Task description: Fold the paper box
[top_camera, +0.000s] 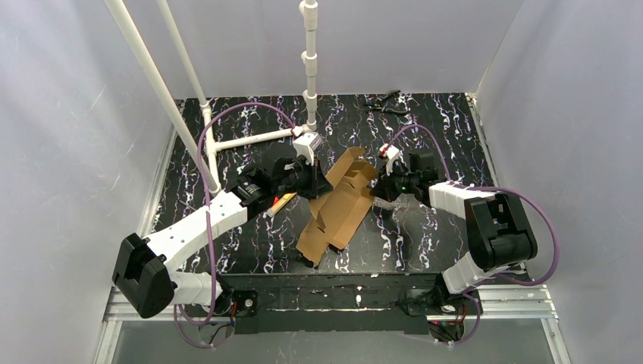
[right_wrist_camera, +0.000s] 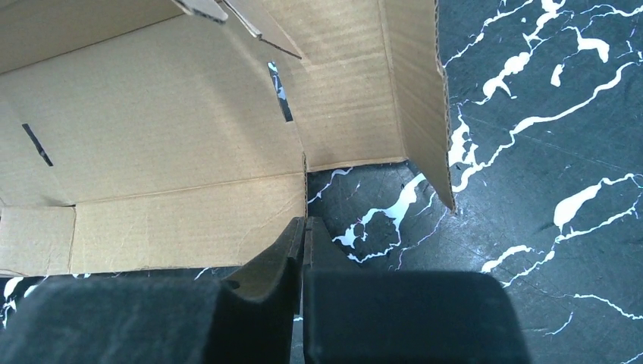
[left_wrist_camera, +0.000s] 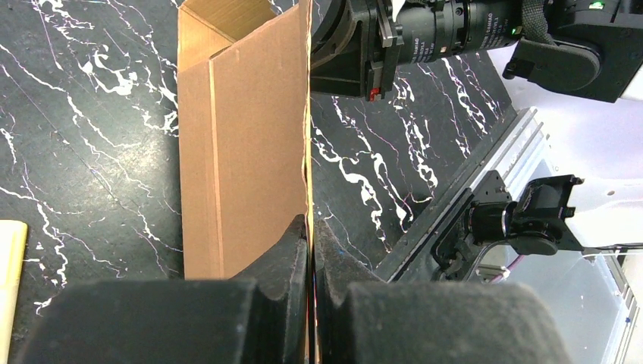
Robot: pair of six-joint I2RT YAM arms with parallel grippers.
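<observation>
The paper box (top_camera: 337,211) is a plain brown cardboard sheet, partly raised, lying aslant in the middle of the black marbled table. My left gripper (top_camera: 324,182) is at its upper left side. In the left wrist view the gripper (left_wrist_camera: 312,224) is shut on the thin edge of an upright panel of the box (left_wrist_camera: 250,136). My right gripper (top_camera: 377,191) is at the box's right side. The right wrist view shows this gripper (right_wrist_camera: 304,224) shut and empty by the corner edge of a panel, with the box's pale inner face (right_wrist_camera: 167,129) and its raised side flap (right_wrist_camera: 421,98) beyond.
A pale yellow stick (top_camera: 283,202) lies just left of the box under the left arm; it shows again as a stick (left_wrist_camera: 9,280) at the left wrist view's edge. Black pliers (top_camera: 385,103) lie at the back. A white pipe frame (top_camera: 250,139) stands back left. The table's front edge (top_camera: 364,277) is near.
</observation>
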